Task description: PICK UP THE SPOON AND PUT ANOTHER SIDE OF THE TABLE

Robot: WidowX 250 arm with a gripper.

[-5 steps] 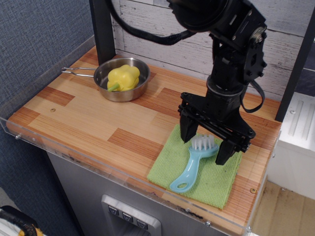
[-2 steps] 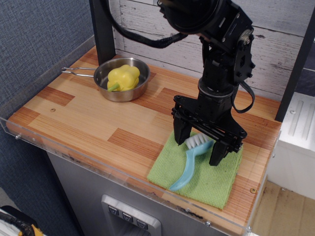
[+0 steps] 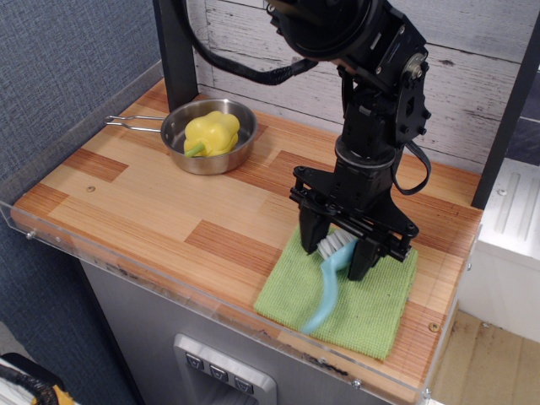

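Note:
The light-blue spoon (image 3: 326, 288) lies over the green cloth (image 3: 371, 308) at the right front of the wooden table (image 3: 160, 207). Its white bristle head sits between the fingers of my black gripper (image 3: 336, 253), which comes straight down on it. The jaws are closed against the two sides of the head. The handle points toward the front edge and looks blurred. Its ring end is hard to make out.
A steel pan (image 3: 202, 165) holding a yellow pepper (image 3: 211, 132) stands at the back left, its wire handle pointing left. A clear acrylic edge (image 3: 51, 232) runs along the left and front. A black post (image 3: 177, 51) stands behind the pan.
The gripper has moved slightly left and lower, and its fingers have closed in on the bristle head. The spoon's handle has swung a little and now looks blurred.

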